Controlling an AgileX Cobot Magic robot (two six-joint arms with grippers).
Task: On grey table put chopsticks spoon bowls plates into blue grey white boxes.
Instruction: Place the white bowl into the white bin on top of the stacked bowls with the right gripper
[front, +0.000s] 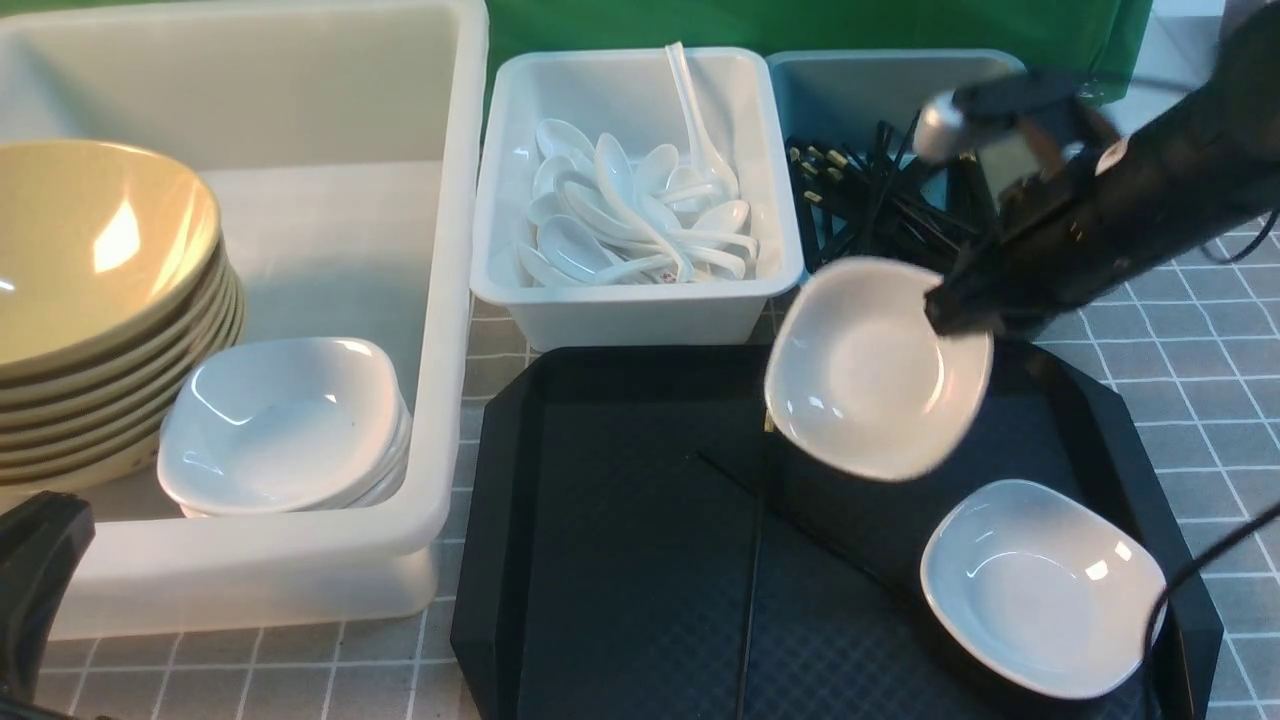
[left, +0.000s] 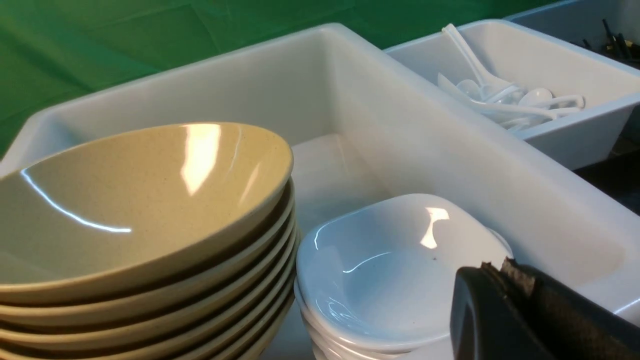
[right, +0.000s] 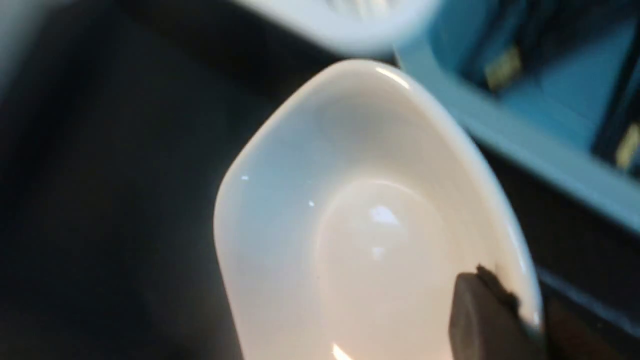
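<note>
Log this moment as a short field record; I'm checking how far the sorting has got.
right end effector: shut on the rim of a white plate, held tilted over the black tray
left end effector: shut, holding nothing
large off-white box: stacked tan bowls, stacked white plates
small white box: spoons
blue-grey box: chopsticks
also on tray: a second plate
</note>
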